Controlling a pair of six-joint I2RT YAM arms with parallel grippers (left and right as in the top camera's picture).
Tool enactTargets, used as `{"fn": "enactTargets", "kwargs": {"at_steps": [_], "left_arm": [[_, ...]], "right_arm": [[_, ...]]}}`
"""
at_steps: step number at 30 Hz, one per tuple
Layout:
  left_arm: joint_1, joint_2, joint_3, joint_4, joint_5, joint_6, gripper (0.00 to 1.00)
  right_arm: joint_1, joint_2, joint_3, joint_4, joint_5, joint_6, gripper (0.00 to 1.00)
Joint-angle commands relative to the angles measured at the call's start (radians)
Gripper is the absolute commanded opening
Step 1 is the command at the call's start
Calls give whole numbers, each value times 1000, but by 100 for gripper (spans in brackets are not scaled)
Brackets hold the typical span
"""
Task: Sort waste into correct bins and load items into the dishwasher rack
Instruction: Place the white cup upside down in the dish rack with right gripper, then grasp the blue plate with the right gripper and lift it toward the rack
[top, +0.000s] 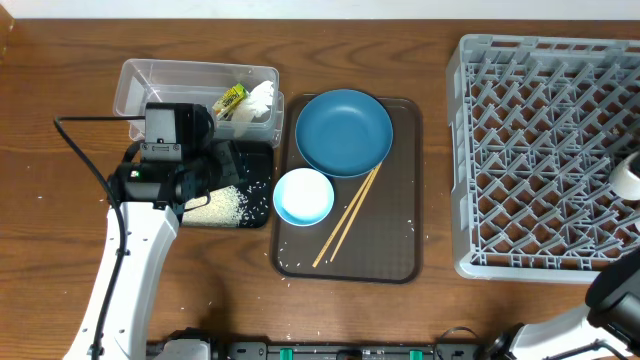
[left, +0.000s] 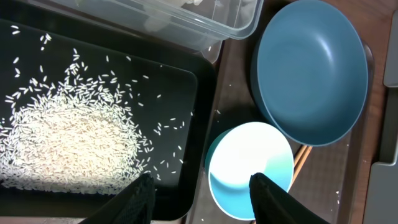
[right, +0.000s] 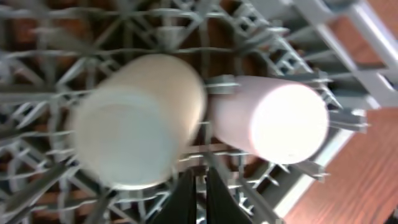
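The clear tub (top: 150, 80) holds the green-and-yellow wrapper (top: 230, 99) and the white napkin (top: 258, 101). The rice heap (left: 68, 143) lies in the black tray (left: 186, 87), also seen from overhead (top: 255, 160). My left gripper (left: 202, 198) is open and empty, above the tray's right edge and the light-blue bowl (left: 249, 165). The dark-blue plate (top: 343, 131), the bowl (top: 303, 196) and the chopsticks (top: 348, 215) lie on the brown tray. Two white cups (right: 134, 121) (right: 273, 118) stand upside down in the rack (top: 540, 150). My right gripper (right: 198, 193) is shut and empty just below them.
The brown serving tray (top: 395, 240) sits between the black tray and the rack, with stray rice grains on it. One cup shows at the rack's right edge (top: 628, 176). My right arm (top: 615, 295) reaches in from the bottom right corner.
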Motion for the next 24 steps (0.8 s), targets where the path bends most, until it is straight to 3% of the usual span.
{"fn": "enactTargets", "kwargs": {"at_steps": [1,10,13,18,24], "left_arm": [[2,2,7,-3,-10,18,52],[2,2,7,-3,-10,17,53],[1,2,7,-4,-10,17,60],[1,2,7,-11,-10,17,63],[2,2,7,-14,-10,17,63]], "right_arm": [[-32,-5,14,-6,-20,38,7],[-10,-66,16,74,-429,-31,36],[28,-108,16,113,-606,-68,39],[155,-138,16,146,-824,-152,42],[410,-106,14,138,-805,-185,47]]}}
